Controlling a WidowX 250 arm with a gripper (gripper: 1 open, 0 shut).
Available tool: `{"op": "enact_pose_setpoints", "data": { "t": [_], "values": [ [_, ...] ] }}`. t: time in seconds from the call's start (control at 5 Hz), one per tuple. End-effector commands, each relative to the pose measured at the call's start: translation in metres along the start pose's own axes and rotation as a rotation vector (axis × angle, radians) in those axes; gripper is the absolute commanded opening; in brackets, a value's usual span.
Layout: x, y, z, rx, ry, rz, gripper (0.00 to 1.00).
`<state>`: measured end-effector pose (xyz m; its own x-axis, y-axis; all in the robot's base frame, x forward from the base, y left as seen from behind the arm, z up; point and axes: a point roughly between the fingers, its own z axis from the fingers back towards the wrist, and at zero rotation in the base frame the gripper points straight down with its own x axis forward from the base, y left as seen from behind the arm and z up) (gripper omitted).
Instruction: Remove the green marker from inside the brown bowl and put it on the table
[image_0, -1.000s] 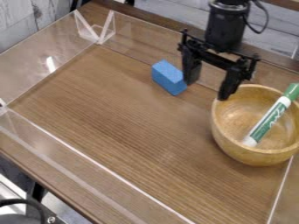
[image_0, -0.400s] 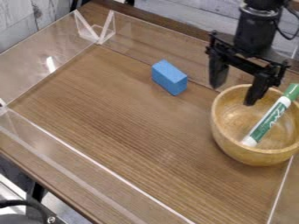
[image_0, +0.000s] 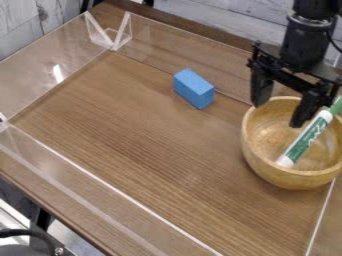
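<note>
With its fingers spread wide and empty, the hand (image_0: 290, 96) hung over the brown bowl (image_0: 271, 160) where the green marker (image_0: 309, 135) leaned — a descent off-line risked striking the rim

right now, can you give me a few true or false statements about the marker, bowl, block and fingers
1. The green marker lies inside the brown bowl. True.
2. The gripper has its fingers shut on the marker. False: they are open and hold nothing.
3. The blue block sits in the bowl. False: it rests on the table, apart from the bowl.
4. The gripper hangs over the bowl's far rim. True.
</note>
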<state>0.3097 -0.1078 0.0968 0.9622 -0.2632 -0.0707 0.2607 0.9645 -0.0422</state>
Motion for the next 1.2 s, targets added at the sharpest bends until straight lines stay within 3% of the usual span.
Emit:
{"op": "enact_pose_setpoints", "data": {
  "t": [0.0, 1.0],
  "values": [
    [0.011, -0.007, 0.017, -0.003, -0.078, -0.024, 1.0],
    [0.021, -0.029, 0.004, -0.005, -0.131, -0.079, 1.0]
  ]
}}
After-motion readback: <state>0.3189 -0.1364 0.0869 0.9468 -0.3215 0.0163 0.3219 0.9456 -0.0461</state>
